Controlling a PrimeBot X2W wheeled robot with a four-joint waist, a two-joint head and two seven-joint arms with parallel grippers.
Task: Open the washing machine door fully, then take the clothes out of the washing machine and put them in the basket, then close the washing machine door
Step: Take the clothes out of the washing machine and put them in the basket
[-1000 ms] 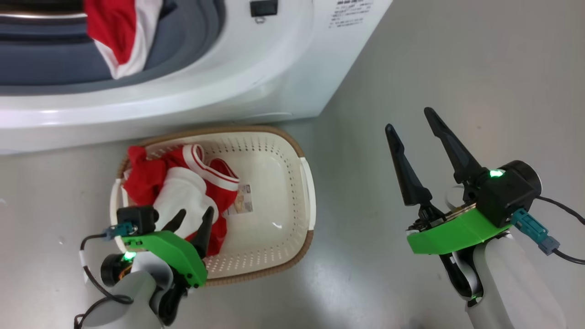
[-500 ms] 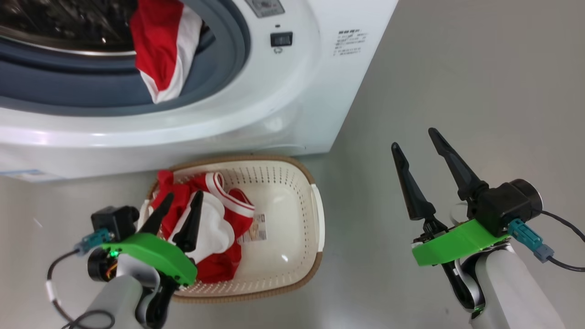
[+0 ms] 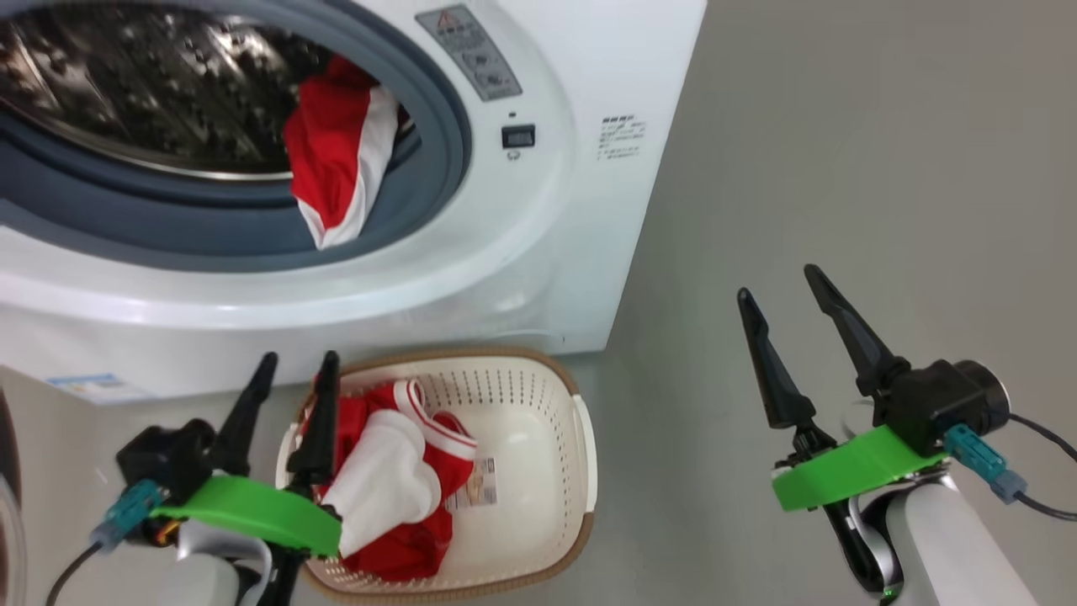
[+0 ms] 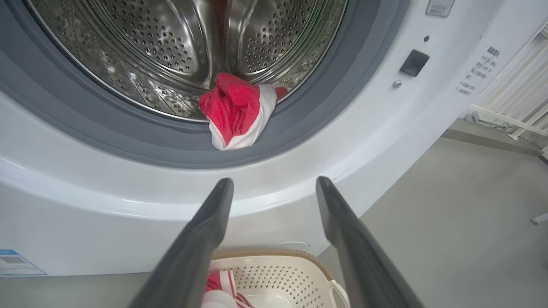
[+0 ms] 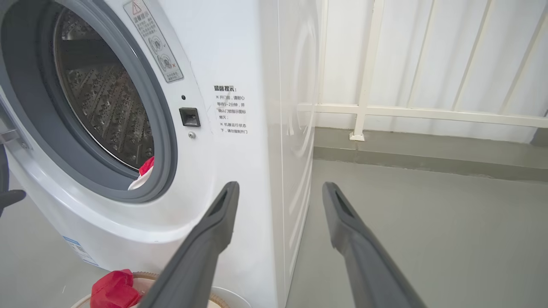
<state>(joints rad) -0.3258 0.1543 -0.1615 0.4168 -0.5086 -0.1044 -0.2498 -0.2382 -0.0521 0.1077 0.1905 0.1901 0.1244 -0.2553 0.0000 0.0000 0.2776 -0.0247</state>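
Note:
The washing machine (image 3: 538,252) stands open, its steel drum and grey-blue ring exposed. One piece of the clothes (image 3: 336,168), red with a white panel, hangs from the drum over the ring; it also shows in the left wrist view (image 4: 235,111). The basket (image 3: 538,396) sits on the floor before the machine with more red and white clothes (image 3: 395,497) in its left half. My left gripper (image 3: 299,362) is open and empty above the basket's far left rim, pointing at the machine. My right gripper (image 3: 778,284) is open and empty over bare floor, right of the basket. A dark sliver at the lower left edge may be the washing machine door.
Grey floor (image 3: 841,168) spreads to the right of the machine. A white railing (image 5: 385,109) before a pale wall runs behind that floor. The door latch socket (image 3: 517,135) and printed labels sit on the machine's front, right of the opening.
The head camera has tilted up, so more of the drum shows. My left gripper has risen from over the basket's clothes toward the machine. The right gripper has risen less.

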